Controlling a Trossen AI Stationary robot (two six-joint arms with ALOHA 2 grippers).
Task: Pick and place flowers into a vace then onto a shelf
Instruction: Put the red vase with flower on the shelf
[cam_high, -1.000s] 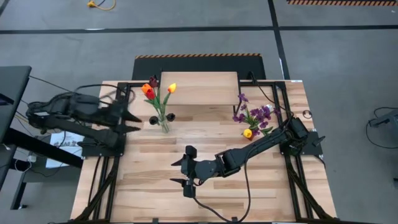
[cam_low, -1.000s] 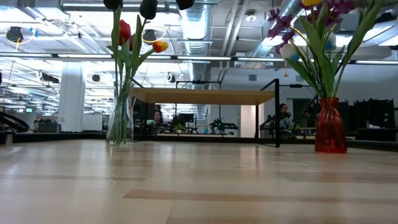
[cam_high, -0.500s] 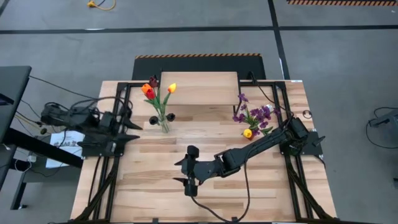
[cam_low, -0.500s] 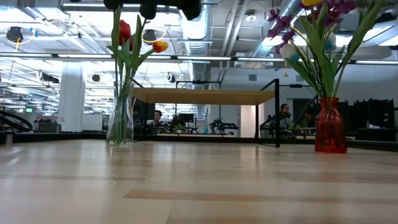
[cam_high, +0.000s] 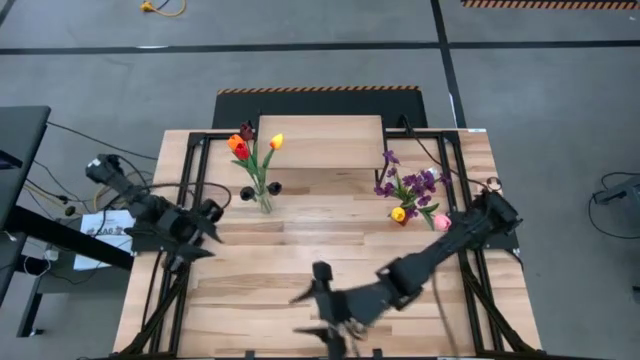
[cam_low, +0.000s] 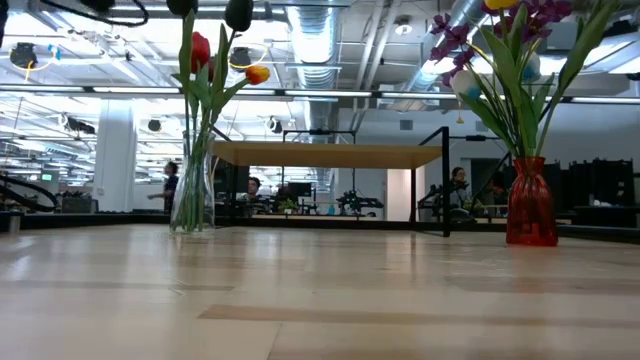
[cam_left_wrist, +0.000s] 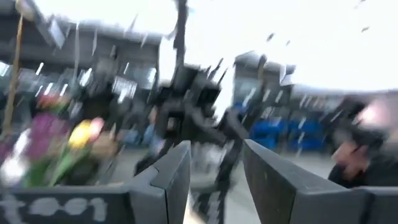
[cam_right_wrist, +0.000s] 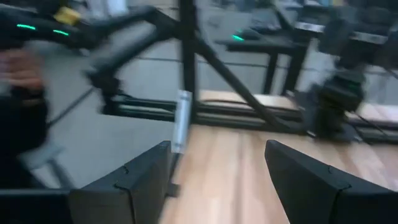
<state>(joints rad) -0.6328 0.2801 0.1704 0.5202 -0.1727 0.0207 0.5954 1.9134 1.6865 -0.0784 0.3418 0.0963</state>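
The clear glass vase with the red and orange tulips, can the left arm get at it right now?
Probably yes. The left gripper is open and empty, left of the clear glass vase, with only bare wooden tabletop between them. The right gripper sits near the front edge.

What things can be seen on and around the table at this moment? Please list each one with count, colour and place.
clear vase: one, transparent glass, on the table in front of the shelf's left end.
tulips: several, red, orange, yellow and dark heads, standing in the clear vase.
red vase: one, red, on the table right of the shelf.
purple sprigs: a bunch, purple with yellow and pink heads, in the red vase.
shelf: one, light wood on black legs, at the table's far edge.
table: one, light wooden slats.
left gripper: one, dark, open, empty, at the table's left edge.
right gripper: one, dark, open, empty, near the table's front edge.
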